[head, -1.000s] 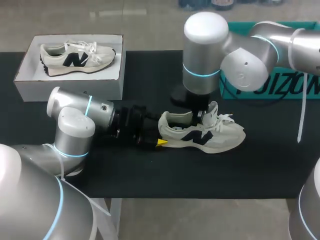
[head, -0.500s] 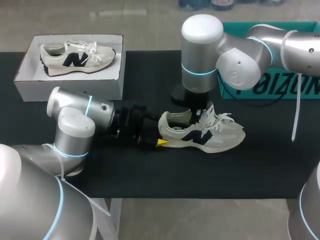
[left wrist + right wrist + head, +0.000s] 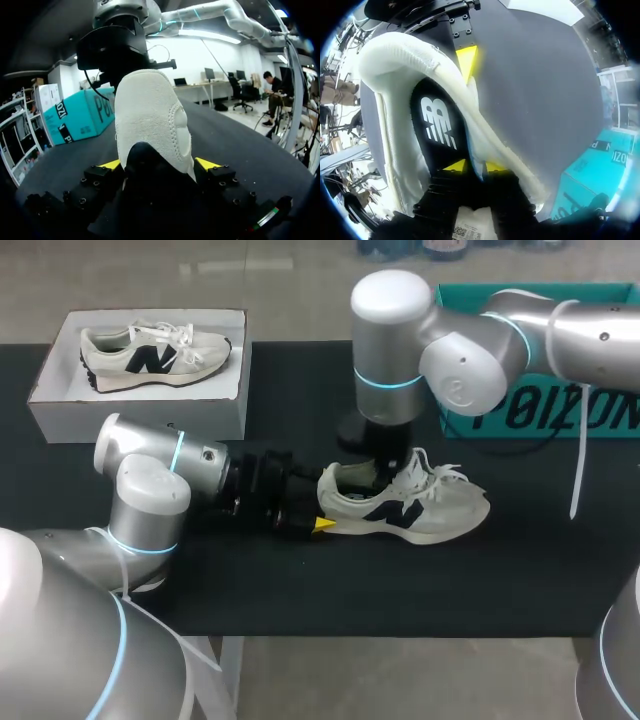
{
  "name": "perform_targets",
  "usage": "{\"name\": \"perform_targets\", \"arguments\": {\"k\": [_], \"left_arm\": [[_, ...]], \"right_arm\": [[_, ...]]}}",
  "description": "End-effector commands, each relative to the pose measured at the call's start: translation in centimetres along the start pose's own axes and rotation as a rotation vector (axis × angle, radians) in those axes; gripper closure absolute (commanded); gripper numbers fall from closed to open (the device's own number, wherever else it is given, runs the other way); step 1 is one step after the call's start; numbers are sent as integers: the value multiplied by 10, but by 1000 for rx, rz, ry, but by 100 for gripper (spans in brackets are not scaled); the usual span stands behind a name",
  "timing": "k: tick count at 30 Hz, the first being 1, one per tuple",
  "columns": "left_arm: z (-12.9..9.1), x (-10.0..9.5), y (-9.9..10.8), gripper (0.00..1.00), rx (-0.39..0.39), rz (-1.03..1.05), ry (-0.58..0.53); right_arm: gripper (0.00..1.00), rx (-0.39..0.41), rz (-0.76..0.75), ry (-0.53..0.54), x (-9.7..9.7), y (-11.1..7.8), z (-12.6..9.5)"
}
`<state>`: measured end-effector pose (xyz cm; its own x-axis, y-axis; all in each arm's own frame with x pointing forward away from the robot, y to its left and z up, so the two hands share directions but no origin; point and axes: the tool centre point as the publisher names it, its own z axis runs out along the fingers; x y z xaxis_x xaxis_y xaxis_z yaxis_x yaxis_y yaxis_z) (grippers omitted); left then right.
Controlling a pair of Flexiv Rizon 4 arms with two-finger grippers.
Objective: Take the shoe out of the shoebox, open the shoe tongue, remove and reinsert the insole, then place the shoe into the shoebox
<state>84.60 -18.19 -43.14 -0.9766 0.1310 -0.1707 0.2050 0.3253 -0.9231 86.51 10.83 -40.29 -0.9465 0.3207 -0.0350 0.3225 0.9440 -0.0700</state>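
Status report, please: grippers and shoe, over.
Left gripper shut on shoe heel. Right gripper inside shoe, at insole; grip unclear. Second shoe in shoebox, apart.

Teal box point(image 3: 520, 418): big black lettering on side. Shoe point(image 3: 405, 505) & 2nd shoe point(image 3: 155, 352): dark letter logo on side, ea. Insole point(image 3: 437, 125): white logo. White tag point(image 3: 470, 226): fine print, too small to read.

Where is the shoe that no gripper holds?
That shoe lies inside the shoebox at the table's far left in the head view, behind the left arm.
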Motion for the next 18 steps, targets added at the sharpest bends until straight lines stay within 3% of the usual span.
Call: {"name": "perform_targets", "arguments": {"k": [1, 8, 18], "left_arm": [[4, 1, 3, 100, -3, 3, 1], [4, 1, 3, 100, -3, 3, 1], [4, 1, 3, 100, -3, 3, 1]], "right_arm": [[60, 3, 4, 3, -4, 2, 3], [57, 12, 12, 21, 0, 1, 10], [50, 31, 5, 74, 15, 2, 38]]}}
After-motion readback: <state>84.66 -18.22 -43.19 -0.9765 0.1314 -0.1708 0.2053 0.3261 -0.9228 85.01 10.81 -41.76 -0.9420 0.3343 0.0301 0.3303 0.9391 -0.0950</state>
